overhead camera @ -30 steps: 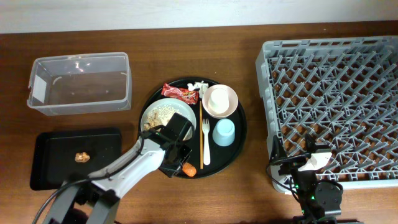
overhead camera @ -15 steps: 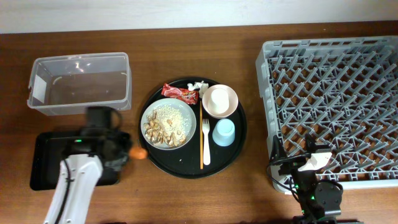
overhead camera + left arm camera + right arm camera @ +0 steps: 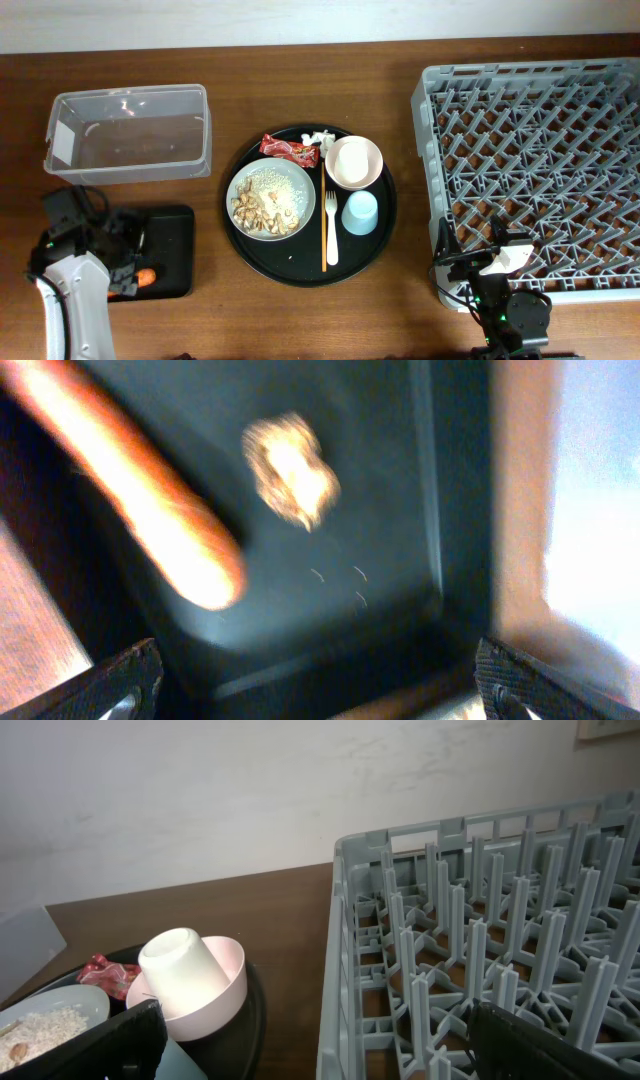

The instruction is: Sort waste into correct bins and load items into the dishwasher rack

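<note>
Though blurred, carrot point(image 3: 130, 490) shows orange, elongated, over black tray point(image 3: 360, 510).

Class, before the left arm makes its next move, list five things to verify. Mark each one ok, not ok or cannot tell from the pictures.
1. Carrot in the shallow black tray: ok. It lies on the tray floor near a brown bit.
2. Left gripper free: ok. Its fingers are wide apart with nothing between them.
3. Wrapper and tissue binned: not ok. Both lie on the round tray.
4. Plate scraped: not ok. Rice and brown pieces sit on it.
5. Right gripper ready: ok. It is open and empty, by the rack.
</note>
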Robot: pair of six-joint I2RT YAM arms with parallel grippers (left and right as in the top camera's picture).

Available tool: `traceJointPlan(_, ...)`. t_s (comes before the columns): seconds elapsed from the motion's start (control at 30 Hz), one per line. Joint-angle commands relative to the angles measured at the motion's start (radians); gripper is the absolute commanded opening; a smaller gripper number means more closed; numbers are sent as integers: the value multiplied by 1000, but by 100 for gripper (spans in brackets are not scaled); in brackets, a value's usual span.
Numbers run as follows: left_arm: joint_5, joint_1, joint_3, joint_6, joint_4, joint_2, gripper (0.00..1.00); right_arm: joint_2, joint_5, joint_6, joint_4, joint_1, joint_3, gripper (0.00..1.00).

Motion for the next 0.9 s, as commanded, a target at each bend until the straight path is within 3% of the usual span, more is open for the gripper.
traceJointPlan(0.0,253,-99,110,323,-14,-94,99,-6,6,-6,-5,-6,-5,99)
traceJointPlan(0.07,326,-283,164,470,-32,-122,99,-6,6,-7,-5,-6,-5,99)
traceJointPlan(0.17,312,-628,176,626,0,-79,99,-6,6,-7,-5,-6,-5,99)
traceJointPlan(0.27,222,-814,220,673,-4,22,99,-6,6,-7,-5,-6,-5,99)
traceJointPlan(0.33,56,-919,328,683,-55,132,99,-6,6,-7,-5,-6,-5,99)
traceJointPlan(0.4,-4,-967,434,758,-79,237,99,-6,6,-7,-5,-6,-5,99)
traceJointPlan(0.47,-44,-969,449,757,35,311,99,-6,6,-7,-5,-6,-5,99)
traceJointPlan(0.63,-52,-968,449,762,66,442,97,-6,6,-7,-5,-6,-5,99)
traceJointPlan(0.77,-149,-968,449,784,122,520,61,-6,6,-7,-5,-6,-5,99)
traceJointPlan(0.87,-148,-976,449,784,130,563,59,-6,6,-7,-5,-6,-5,99)
